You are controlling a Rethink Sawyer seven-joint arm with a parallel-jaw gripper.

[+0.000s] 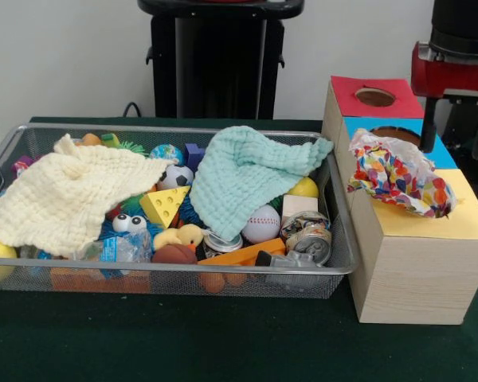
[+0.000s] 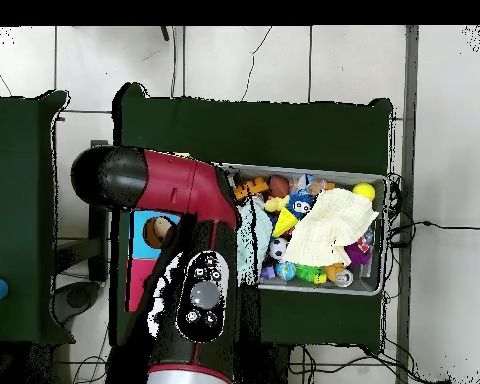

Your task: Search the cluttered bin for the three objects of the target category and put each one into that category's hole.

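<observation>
The wire-mesh bin [image 1: 183,269] holds a cream waffle-knit cloth [image 1: 64,195] at its left and a mint-green waffle-knit cloth [image 1: 247,175] draped over the toys right of the middle. The white cloth with multicoloured dots [image 1: 398,177] lies crumpled on the yellow-topped wooden box [image 1: 454,219] and covers its hole. My gripper [image 1: 456,155] hangs above and behind that cloth, its two black fingers [image 1: 428,127] apart and empty. In the overhead view my arm [image 2: 184,200] hides the gripper; the bin [image 2: 374,290], the cream cloth [image 2: 329,228] and a strip of the mint cloth [image 2: 247,245] show.
A blue-topped box [image 1: 438,151] and a red-topped box [image 1: 374,97] with round holes stand behind the yellow one. The bin also holds a fuzzy blue toy with eyes [image 1: 129,224], a cheese wedge [image 1: 163,205], balls, a baseball [image 1: 262,224], cans [image 1: 309,236] and a rubber duck [image 1: 181,236].
</observation>
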